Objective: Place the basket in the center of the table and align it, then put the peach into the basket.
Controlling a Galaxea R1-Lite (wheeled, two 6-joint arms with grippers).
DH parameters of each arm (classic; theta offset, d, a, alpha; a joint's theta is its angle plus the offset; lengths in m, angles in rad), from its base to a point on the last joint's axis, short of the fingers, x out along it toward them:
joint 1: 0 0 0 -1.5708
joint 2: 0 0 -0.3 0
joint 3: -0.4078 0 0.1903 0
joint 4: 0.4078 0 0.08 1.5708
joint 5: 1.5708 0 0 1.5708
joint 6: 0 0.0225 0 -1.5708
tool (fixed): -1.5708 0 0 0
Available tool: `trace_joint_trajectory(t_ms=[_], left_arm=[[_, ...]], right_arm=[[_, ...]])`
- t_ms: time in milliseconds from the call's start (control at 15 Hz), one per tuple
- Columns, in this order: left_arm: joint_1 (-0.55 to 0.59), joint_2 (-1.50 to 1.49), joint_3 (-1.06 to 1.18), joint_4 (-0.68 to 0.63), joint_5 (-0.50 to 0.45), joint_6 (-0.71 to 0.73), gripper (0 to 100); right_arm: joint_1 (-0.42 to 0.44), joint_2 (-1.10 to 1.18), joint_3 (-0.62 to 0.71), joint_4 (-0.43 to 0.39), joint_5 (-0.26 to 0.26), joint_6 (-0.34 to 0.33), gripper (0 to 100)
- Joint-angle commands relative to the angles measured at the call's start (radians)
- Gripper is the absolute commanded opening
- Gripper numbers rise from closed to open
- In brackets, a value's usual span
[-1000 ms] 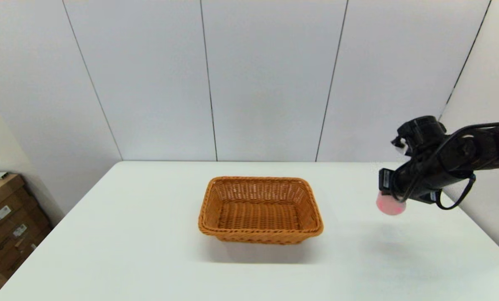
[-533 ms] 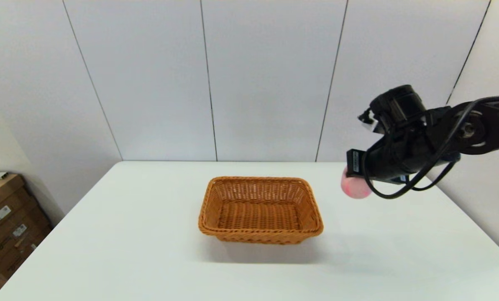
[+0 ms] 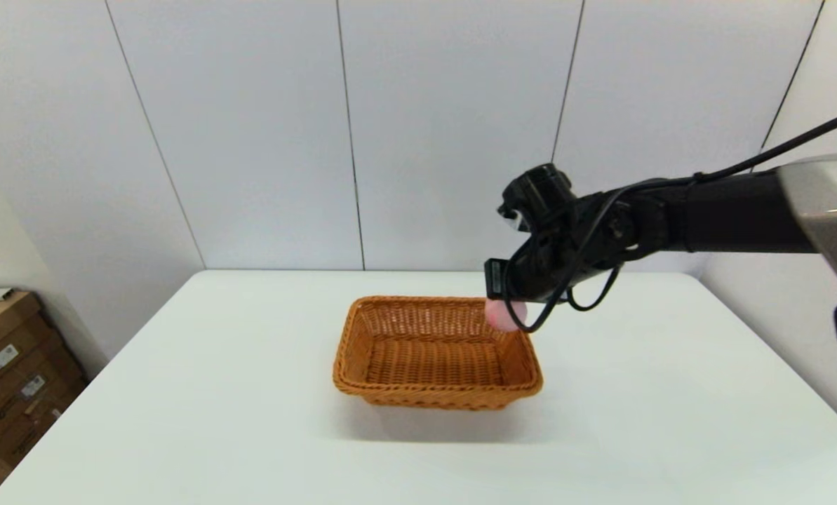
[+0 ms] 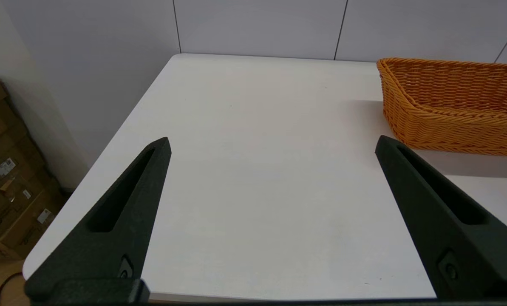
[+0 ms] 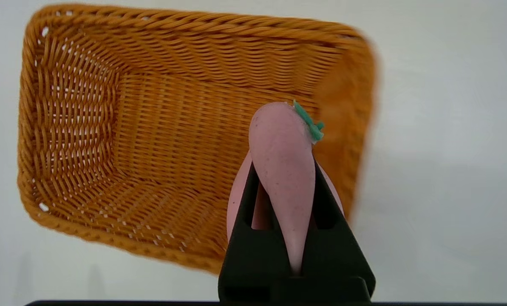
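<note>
Writing: pale labels are seen on the cardboard boxes (image 3: 11, 379) stacked off the table's left edge, but no word on them can be read.

Peach: the peach (image 5: 284, 157) is pale pink with fine darker speckles and a small green leaf tag at its tip. It is squeezed narrow between the fingers. In the head view it shows as a pink ball (image 3: 506, 314) held in the air over the basket's 2 o'clock corner, just inside the rim.

Right gripper: the right gripper (image 5: 284, 195) is clamped on the peach, one black finger pressed to each flank. The arm is stretched in from the 3 o'clock side of the table.

Basket: the orange-brown wicker basket (image 3: 436, 351) is set near the middle of the table, its long sides parallel to the table's near edge. A braided rim and flared woven walls are seen, and nothing lies on its floor.

Left gripper: the left gripper (image 4: 272, 142) is held low at the table's 8 o'clock side, fingers spread wide with nothing between them, the basket (image 4: 453, 104) off to its 2 o'clock.

Table: the white table (image 3: 250, 435) is bare around the basket, with broad open surface toward 9, 6 and 3 o'clock. At 12 o'clock its far edge is met by the wall.
</note>
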Motion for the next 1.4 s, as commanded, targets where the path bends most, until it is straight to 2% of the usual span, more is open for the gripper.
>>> trace_joint_trajectory(t_ms=[67, 200, 267, 733, 933, 1067, 1133, 1267, 1333, 1400], left_arm=[[0.000, 0.000, 0.000, 0.001, 0.001, -0.001, 100], [0.000, 0.000, 0.000, 0.001, 0.001, -0.001, 100], [0.000, 0.000, 0.000, 0.001, 0.001, -0.001, 100], [0.000, 0.000, 0.000, 0.001, 0.001, -0.001, 100], [0.000, 0.000, 0.000, 0.001, 0.001, -0.001, 100], [0.000, 0.000, 0.000, 0.001, 0.001, -0.001, 100], [0.000, 0.000, 0.000, 0.001, 0.001, -0.001, 100], [0.000, 0.000, 0.000, 0.001, 0.001, -0.001, 100], [0.000, 0.000, 0.000, 0.001, 0.001, -0.001, 100], [0.000, 0.000, 0.000, 0.001, -0.001, -0.001, 100]], right_arm=[[0.065, 0.150, -0.080, 0.019, 0.001, 0.001, 0], [0.080, 0.178, -0.083, 0.019, 0.001, 0.004, 0], [0.083, 0.191, -0.083, 0.017, 0.001, 0.006, 100], [0.077, 0.129, -0.085, 0.019, 0.010, 0.021, 100], [0.039, 0.078, -0.085, 0.031, 0.025, 0.042, 100], [-0.050, 0.023, -0.076, 0.072, 0.025, 0.041, 100], [-0.101, -0.006, -0.063, 0.094, 0.042, 0.041, 100], [-0.226, -0.071, -0.036, 0.097, 0.136, 0.035, 100], [-0.285, -0.091, -0.025, 0.098, 0.165, 0.027, 100], [-0.346, -0.102, -0.013, 0.098, 0.172, 0.016, 100]])
